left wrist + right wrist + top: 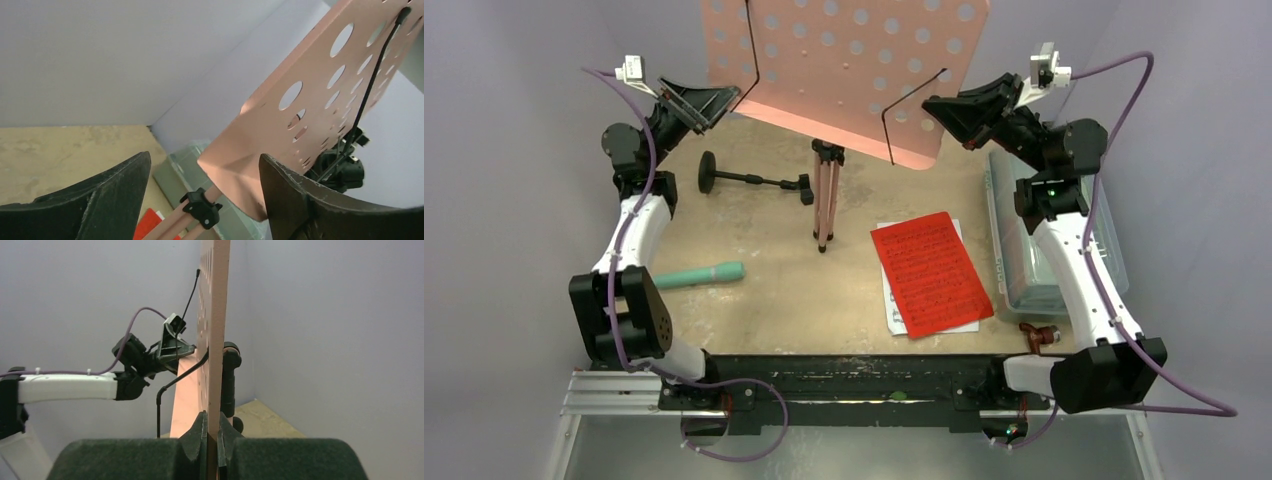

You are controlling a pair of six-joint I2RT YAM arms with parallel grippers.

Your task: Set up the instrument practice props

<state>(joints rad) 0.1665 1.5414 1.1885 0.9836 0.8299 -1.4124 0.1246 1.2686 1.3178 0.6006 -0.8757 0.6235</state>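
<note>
The pink perforated music stand stands upright on its tripod legs at the table's back middle. My right gripper is shut on the right edge of its desk, seen edge-on in the right wrist view, pinched between my gripper. My left gripper is open at the desk's lower left corner, which shows between its fingers; I cannot tell whether they touch. The red page lies on a white page. The teal tube lies at the left. The black round-base stand lies on its side.
A clear plastic lidded box sits along the right side under my right arm. Two black wire page holders hang on the desk's front. Purple-grey walls close in the back and both sides.
</note>
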